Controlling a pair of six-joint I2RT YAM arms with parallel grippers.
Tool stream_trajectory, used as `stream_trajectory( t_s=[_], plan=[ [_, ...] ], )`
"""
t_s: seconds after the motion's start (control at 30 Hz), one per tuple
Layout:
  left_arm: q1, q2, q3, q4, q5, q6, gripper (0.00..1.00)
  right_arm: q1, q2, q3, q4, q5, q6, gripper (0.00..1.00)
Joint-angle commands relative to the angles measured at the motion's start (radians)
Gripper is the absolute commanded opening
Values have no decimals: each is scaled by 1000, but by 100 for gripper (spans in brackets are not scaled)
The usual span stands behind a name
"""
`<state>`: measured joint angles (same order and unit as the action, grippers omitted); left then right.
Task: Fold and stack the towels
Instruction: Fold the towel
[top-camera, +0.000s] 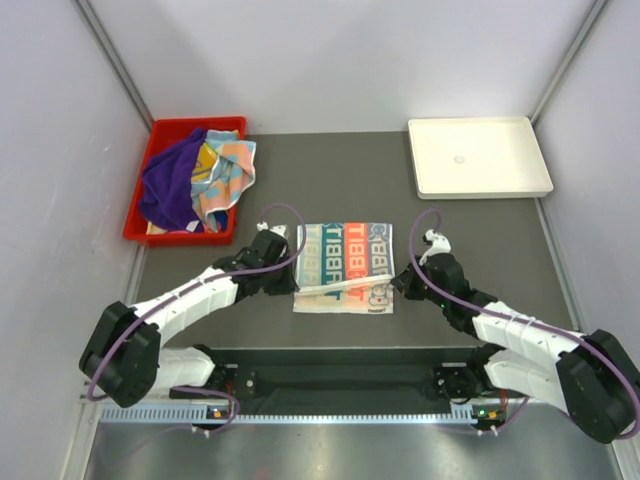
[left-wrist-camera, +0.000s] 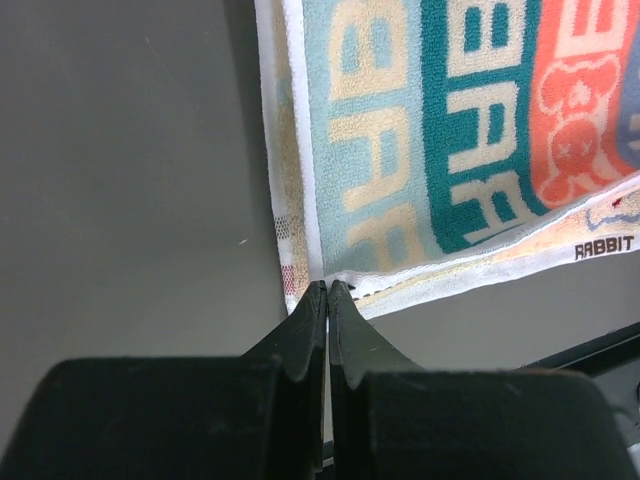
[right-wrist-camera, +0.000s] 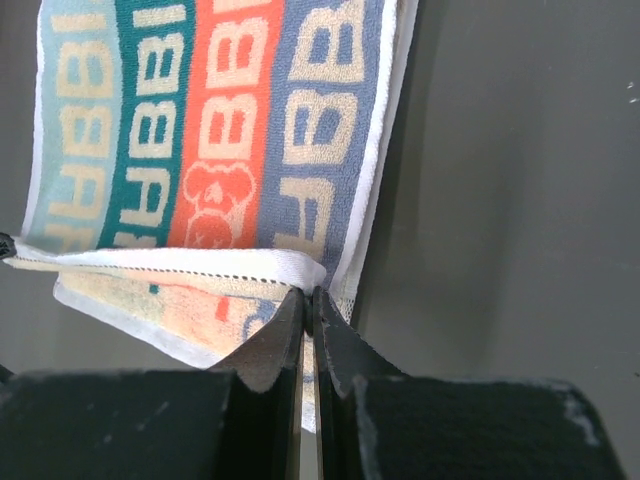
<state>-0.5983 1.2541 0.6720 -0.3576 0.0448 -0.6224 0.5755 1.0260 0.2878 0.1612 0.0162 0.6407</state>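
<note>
**Now folding the first towel, both upper corners gripped**

Starting at the far left, at the back of the surface (top-camera: 330, 170): one red bin (top-camera: 137, 218), holding a deep purple towel (top-camera: 168, 185) and a multicoloured towel (top-camera: 228, 170). At least two towels counted there. Perhaps a pale third underneath, but not possible to tell.

Moving right, the left pincer (left-wrist-camera: 327, 290): fingers pressed together on the left corner of the lettered towel's upper layer. Only one towel out of the bin, lying letters up in the middle of the surface, between the two arms. Upper layer's hem raised off the surface and already brought over toward the near side.

Further right, the right pincer (right-wrist-camera: 306, 295): likewise squeezed together, on the right corner of the same hem.

At the far right, in the back corner: one white tray (top-camera: 478, 158), with no towel in it.

Judged as the first half fold, far edge coming over to near edge. Called for next: bringing both corners down onto the near hem at the same pace, and letting go only after matching the edges. To avoid a skewed fold, keep both sides level. Little of the task done so far: nothing stacked, the other towels waiting in the bin.

In total: two arms, two pincers, one bin, one tray.
</note>
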Motion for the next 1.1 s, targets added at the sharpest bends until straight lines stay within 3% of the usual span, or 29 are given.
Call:
stream_trajectory(
  t_s=[0.0,0.47,0.83,0.93,1.07],
  plan=[
    [-4,-12,-8,28,-3,-7,0,18,-12,4,47,16,10,2],
    [-5,-102,35,-75,-36,-7,0,46,-118,33,-52,47,10,3],
    [-6,-78,-6,-37,-49,-16,0,70,-96,-31,0,56,51,3],
    [-5,-56,-28,-20,-13,-17,0,70,-80,-44,18,56,57,5],
    [-6,-35,-43,-1,-2,-16,1,72,-61,-50,29,48,60,16]
  ],
)
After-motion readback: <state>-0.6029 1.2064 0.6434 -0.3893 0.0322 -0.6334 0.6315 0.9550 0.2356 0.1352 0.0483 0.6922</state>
